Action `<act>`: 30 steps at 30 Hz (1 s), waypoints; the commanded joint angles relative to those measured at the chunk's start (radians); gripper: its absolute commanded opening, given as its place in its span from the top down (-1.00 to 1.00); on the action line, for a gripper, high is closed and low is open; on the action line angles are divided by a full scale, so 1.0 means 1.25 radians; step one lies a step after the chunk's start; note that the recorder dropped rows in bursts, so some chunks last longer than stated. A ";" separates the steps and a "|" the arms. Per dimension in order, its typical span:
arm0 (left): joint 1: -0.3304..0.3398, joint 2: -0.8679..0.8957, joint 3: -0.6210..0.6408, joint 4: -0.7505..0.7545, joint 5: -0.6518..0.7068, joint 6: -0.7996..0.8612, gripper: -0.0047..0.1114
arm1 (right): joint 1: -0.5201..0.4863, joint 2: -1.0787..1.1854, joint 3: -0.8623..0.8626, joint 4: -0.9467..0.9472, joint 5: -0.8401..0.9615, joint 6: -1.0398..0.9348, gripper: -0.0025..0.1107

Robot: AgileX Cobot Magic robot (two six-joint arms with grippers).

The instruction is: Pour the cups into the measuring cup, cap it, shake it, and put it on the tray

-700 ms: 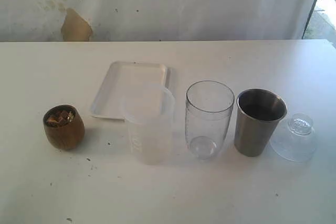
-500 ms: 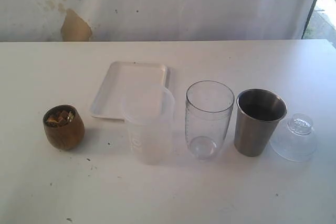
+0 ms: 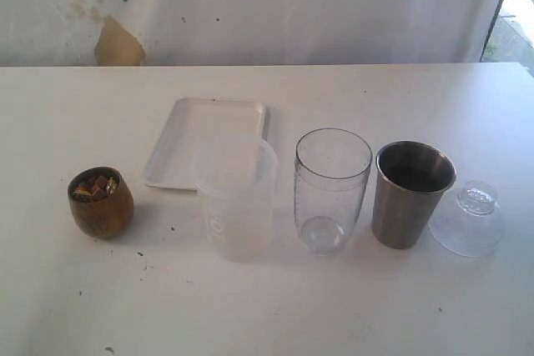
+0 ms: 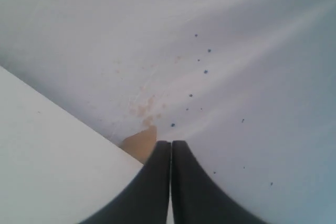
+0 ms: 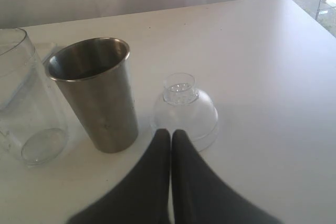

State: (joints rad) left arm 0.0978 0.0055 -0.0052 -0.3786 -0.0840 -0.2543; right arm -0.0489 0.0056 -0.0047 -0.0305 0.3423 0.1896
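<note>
1. frosted jug (image 3: 236, 198) hides the flat white tray (image 3: 209, 127)'s near corner, beside the clear measuring cup (image 3: 331, 189).
2. steel tumbler (image 3: 411, 193) and domed clear lid (image 3: 467, 218) right of it; round wooden cup (image 3: 101, 202) far left.
3. left gripper (image 4: 171, 150), right gripper (image 5: 171, 137): closed tight, empty.

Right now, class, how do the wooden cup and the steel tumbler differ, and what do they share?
The wooden cup is brown, squat and rounded; the steel tumbler is silvery, taller and tapered. The wooden cup shows small pieces inside; the steel tumbler's contents cannot be seen. Both stand upright on the white table, open-topped.
</note>
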 commanded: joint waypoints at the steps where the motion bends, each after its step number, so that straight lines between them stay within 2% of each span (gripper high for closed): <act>1: 0.000 -0.004 0.004 0.103 -0.035 -0.006 0.43 | 0.001 -0.005 0.004 -0.005 -0.005 -0.005 0.96; 3: 0.000 0.030 0.004 0.166 -0.081 -0.027 -0.51 | 0.001 -0.005 0.004 -0.005 -0.005 -0.005 0.96; 4: 0.000 0.054 0.004 0.178 -0.085 -0.056 -0.80 | 0.001 -0.005 0.004 -0.005 -0.005 -0.005 0.96; 5: 0.000 0.092 0.004 0.224 -0.089 -0.116 -0.89 | 0.001 -0.005 0.004 -0.005 -0.005 -0.005 0.96; 6: 0.000 0.129 0.004 0.316 -0.113 -0.180 -0.88 | 0.001 -0.005 0.004 -0.005 -0.005 -0.005 0.96; 7: 0.000 0.179 0.004 0.461 -0.183 -0.263 -0.88 | 0.001 -0.005 0.004 -0.005 -0.005 -0.005 0.96; 8: 0.000 0.223 0.004 0.629 -0.269 -0.356 -0.88 | 0.001 -0.005 0.004 -0.005 -0.005 -0.005 0.96; 9: 0.000 0.292 0.004 0.748 -0.394 -0.410 -0.88 | 0.001 -0.005 0.004 -0.005 -0.005 -0.005 0.96; 10: 0.000 0.352 0.004 0.782 -0.443 -0.413 -0.88 | 0.001 -0.005 0.004 -0.005 -0.005 -0.005 0.96; 13: 0.000 0.548 0.004 0.799 -0.456 -0.404 -0.88 | 0.001 -0.005 0.004 -0.005 -0.005 -0.005 0.96; 17: 0.000 0.753 0.004 0.872 -0.644 -0.315 -0.88 | 0.001 -0.005 0.004 -0.005 -0.005 -0.005 0.96; 22: 0.000 0.983 -0.006 0.896 -0.693 -0.224 -0.88 | 0.001 -0.005 0.004 -0.005 -0.005 -0.005 0.96; 26: -0.002 1.129 -0.032 0.898 -0.819 -0.171 -0.88 | 0.001 -0.005 0.004 -0.005 -0.005 -0.005 0.96; 30: -0.041 1.249 -0.097 0.898 -0.818 -0.128 -0.88 | 0.001 -0.005 0.004 -0.005 -0.005 -0.005 0.96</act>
State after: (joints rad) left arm 0.0781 1.4821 -0.0750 0.7427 -1.0853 -0.4580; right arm -0.0489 0.0056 -0.0047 -0.0305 0.3423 0.1896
